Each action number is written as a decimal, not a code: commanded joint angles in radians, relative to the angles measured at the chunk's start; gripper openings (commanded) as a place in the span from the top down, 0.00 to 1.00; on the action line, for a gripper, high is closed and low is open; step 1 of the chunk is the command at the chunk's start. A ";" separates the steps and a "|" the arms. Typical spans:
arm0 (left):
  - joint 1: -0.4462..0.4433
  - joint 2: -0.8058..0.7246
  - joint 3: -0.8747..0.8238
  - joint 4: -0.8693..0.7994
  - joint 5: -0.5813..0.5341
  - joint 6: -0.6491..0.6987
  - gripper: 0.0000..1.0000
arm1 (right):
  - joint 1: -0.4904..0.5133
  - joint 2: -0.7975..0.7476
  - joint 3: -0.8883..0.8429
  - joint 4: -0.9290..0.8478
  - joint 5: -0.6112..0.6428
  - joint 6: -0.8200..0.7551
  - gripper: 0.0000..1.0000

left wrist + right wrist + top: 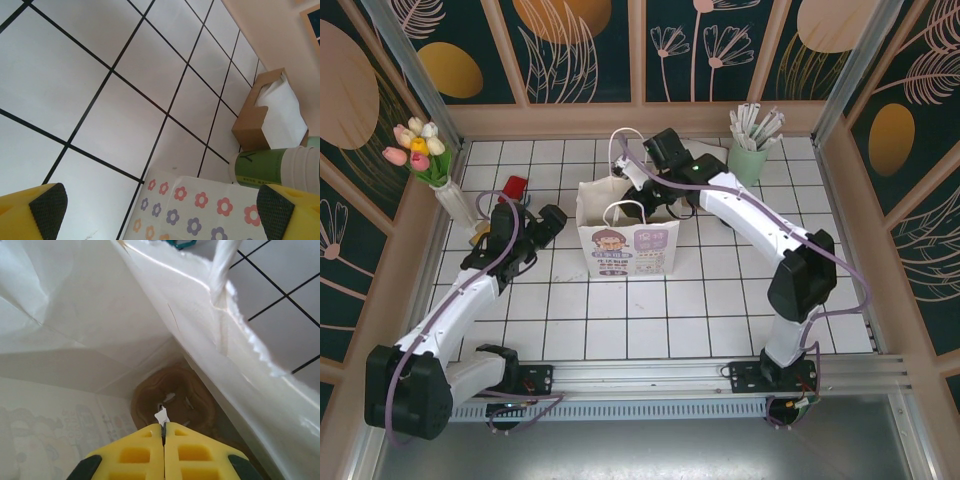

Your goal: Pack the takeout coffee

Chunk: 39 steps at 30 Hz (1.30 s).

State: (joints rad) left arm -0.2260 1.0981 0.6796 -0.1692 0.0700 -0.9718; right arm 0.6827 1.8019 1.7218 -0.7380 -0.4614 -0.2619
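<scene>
White-tiled desk (620, 320), floral walls (580, 50): right end effector (164, 427) is reaching, pressed together, inside the white paper bag (625, 250); left end effector (160, 202) is hovering spread alongside.

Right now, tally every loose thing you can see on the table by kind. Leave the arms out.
Paper bag: 1
Green cup: 1
Pot of straws: 1
Vase of tulips: 1
Tissue box: 1
Small red item: 1
Total: 6
</scene>
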 commanded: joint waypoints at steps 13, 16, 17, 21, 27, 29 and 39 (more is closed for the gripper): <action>0.002 -0.001 0.038 -0.015 -0.013 -0.022 0.01 | 0.020 -0.033 0.108 -0.145 0.164 -0.051 0.56; 0.001 -0.008 0.039 -0.006 -0.021 -0.019 0.01 | 0.019 -0.079 0.099 -0.114 0.204 -0.020 0.52; 0.002 -0.014 0.036 -0.001 -0.026 -0.023 0.01 | 0.020 -0.102 0.092 -0.095 0.214 -0.009 0.50; 0.001 -0.047 0.020 0.021 -0.058 -0.032 0.02 | 0.020 -0.202 0.026 0.025 0.251 0.041 0.42; 0.001 -0.105 -0.012 0.058 -0.100 -0.038 0.01 | 0.020 -0.398 -0.144 0.259 0.316 0.125 0.01; 0.002 -0.116 -0.014 0.059 -0.113 -0.031 0.01 | 0.018 -0.461 -0.210 0.360 0.463 0.207 0.01; 0.001 -0.088 -0.006 0.084 -0.089 -0.033 0.01 | -0.322 -0.736 -0.667 0.617 0.434 0.619 0.01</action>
State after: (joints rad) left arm -0.2260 0.9951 0.6800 -0.1204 -0.0277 -1.0000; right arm 0.4297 1.1053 1.1599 -0.2459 0.0719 0.1913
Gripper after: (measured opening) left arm 0.986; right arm 0.990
